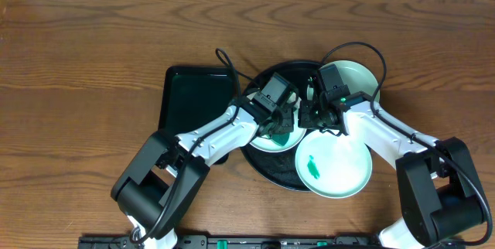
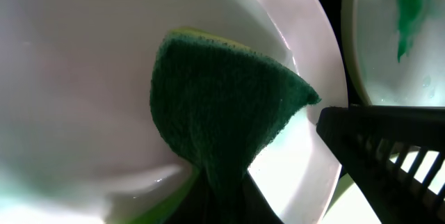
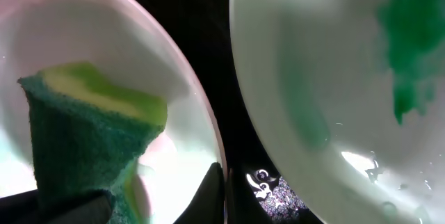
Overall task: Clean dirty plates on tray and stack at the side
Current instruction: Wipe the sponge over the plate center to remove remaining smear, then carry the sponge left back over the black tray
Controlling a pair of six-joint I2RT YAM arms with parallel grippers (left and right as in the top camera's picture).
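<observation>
On the tray [image 1: 269, 174], the left gripper [image 1: 278, 125] is clenched on a green sponge [image 2: 222, 106] pressed into the white plate [image 2: 83, 57]. The right gripper [image 1: 314, 116] is closed beside that plate's rim; whether it pinches the rim cannot be determined.

Hazard: if the rim is unrestrained, scrubbing force may slide the white plate against the smeared mint plate [image 1: 344, 164] just beside it, or tip it over the tray edge.

Hazard: both grippers work close together, so a wide sponge stroke may strike the right gripper.

A third plate [image 1: 357, 79] lies at the tray's far-right edge.
</observation>
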